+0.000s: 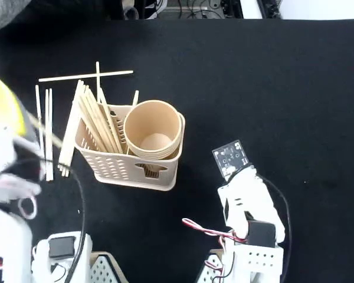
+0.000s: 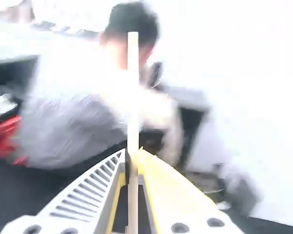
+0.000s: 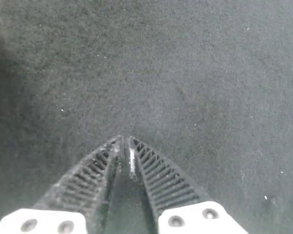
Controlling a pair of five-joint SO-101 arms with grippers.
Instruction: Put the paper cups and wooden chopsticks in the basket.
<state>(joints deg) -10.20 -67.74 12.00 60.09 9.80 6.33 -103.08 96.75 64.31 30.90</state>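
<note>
A cream slotted basket (image 1: pixel 133 171) stands left of the table's middle. Stacked paper cups (image 1: pixel 154 127) sit in its right half, and a bundle of wooden chopsticks (image 1: pixel 97 121) leans in its left half. Several loose chopsticks (image 1: pixel 48 135) lie on the black cloth left of the basket, and one (image 1: pixel 85 75) lies crosswise behind it. My left gripper (image 2: pixel 132 155) is raised at the table's left edge, shut on a single chopstick (image 2: pixel 132 97) that sticks straight out past its tips. My right gripper (image 3: pixel 123 141) is shut with nothing in it, over bare cloth right of the basket.
The right arm (image 1: pixel 251 206) is folded near the front edge, right of the basket. The left arm (image 1: pixel 9 177) stands at the front left. Black cloth (image 1: pixel 271 88) covers the table, with open room to the right and behind. A person sits beyond the table in the left wrist view.
</note>
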